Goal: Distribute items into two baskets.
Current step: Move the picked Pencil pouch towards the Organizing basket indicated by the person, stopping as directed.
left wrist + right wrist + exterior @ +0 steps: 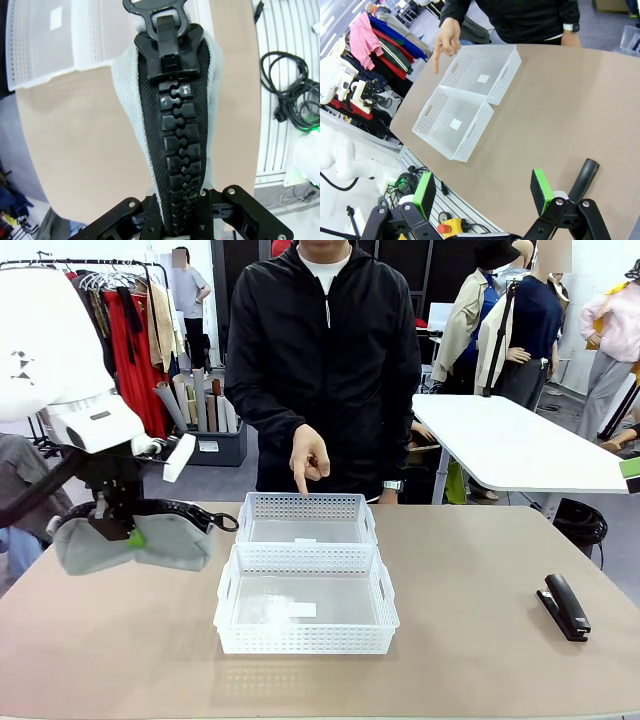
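Left claw (118, 530) is pinching the grey pouch (170, 545) by its top, jaws pressed together on the black zipper (175, 135). The pouch is hanging under the claw, off the table (480, 570). Just to the claw's right, the two white baskets are sitting touching end to end: near basket (305, 558) and far basket (305, 502). Person's hand (308, 460) is pointing one finger down over the far basket's far rim. Right claw (482, 192) is hovering spread wide, nothing between its green pads (425, 192), with the baskets well ahead of it. Black stapler (565, 607) is lying on the table, well apart from the left claw, past the baskets on the right.
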Action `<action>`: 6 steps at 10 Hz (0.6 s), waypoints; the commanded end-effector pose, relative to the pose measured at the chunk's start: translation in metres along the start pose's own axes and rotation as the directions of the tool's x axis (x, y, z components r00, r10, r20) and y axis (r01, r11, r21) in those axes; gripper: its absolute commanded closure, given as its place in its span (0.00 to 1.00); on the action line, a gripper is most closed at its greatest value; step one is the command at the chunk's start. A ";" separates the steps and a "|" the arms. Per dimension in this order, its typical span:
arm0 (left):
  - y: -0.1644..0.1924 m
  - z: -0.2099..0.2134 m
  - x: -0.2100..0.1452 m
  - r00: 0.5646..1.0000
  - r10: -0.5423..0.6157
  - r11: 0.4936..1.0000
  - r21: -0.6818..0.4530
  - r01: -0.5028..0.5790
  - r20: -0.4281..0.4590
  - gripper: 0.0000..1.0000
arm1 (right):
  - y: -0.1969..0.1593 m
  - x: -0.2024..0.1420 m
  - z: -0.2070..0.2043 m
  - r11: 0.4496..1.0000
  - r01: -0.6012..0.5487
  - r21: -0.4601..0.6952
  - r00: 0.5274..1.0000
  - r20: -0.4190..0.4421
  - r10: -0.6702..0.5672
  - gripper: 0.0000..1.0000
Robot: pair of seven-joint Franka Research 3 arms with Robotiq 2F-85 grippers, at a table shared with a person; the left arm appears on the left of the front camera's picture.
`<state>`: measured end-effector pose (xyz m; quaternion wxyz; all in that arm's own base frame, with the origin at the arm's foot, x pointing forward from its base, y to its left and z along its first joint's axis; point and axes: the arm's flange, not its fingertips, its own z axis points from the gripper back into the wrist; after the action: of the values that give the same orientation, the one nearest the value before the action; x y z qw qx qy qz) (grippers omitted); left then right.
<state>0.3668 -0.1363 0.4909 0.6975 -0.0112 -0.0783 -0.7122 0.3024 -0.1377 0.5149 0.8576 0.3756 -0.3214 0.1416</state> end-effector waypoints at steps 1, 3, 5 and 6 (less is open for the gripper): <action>0.006 -0.008 0.010 0.998 -0.047 0.999 -0.008 0.048 0.045 1.00 | 0.001 0.002 0.000 1.000 -0.008 0.015 1.000 0.013 0.008 0.00; 0.008 -0.019 0.023 0.996 -0.054 0.999 0.007 0.053 0.074 1.00 | 0.001 0.002 0.000 1.000 -0.008 0.015 1.000 0.013 0.008 0.00; 0.012 -0.029 0.029 0.994 -0.039 0.999 0.017 0.037 0.102 1.00 | 0.001 0.002 0.000 1.000 -0.008 0.015 1.000 0.013 0.008 0.00; 0.015 -0.036 0.032 0.993 -0.034 0.999 0.019 0.032 0.117 1.00 | 0.001 0.002 0.000 1.000 -0.008 0.015 1.000 0.013 0.008 0.00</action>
<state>0.3809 -0.1707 0.4665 0.6849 -0.0346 -0.1087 -0.7196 0.3024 -0.1377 0.5149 0.8576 0.3756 -0.3214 0.1415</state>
